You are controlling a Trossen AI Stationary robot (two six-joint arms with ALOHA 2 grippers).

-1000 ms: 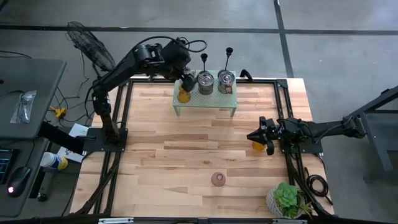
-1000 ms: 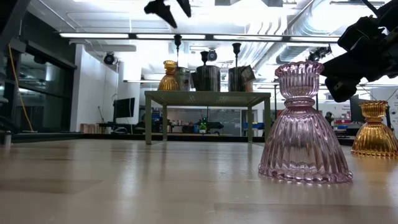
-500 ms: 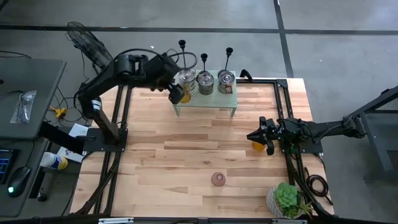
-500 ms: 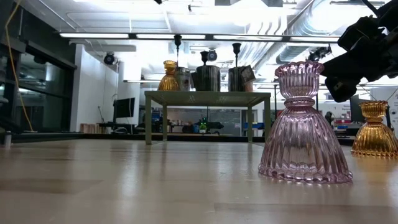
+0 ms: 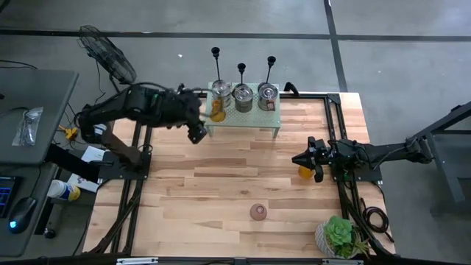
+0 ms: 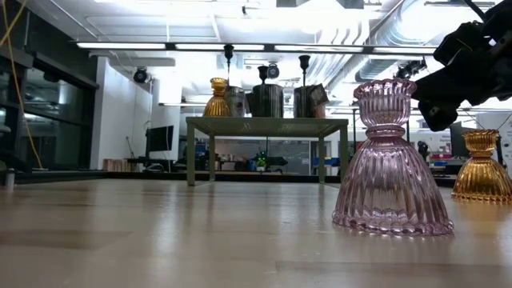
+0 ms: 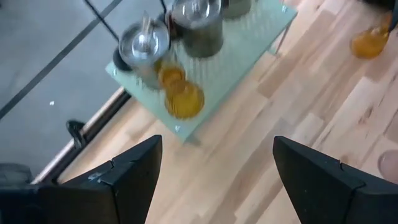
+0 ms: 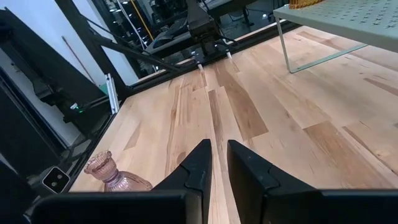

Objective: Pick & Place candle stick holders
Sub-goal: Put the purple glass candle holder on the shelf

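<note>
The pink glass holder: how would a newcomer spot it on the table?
Start at the wooden table, near edge. The pink glass holder stands alone there, left of the potted succulent. It is ribbed and pink, unlike the amber ones.

Three upright black candlesticks [image 5: 241, 70], seemingly behind tins

Both arms are matte black, built of slim tubular links with bulkier rounded joints. Each tool, left tool [image 5: 196, 133] and right tool [image 5: 303, 160], ends in two flat, wedge-shaped black fingers [image 7: 127, 177]. Black cable loops beside the right arm's base.
</note>
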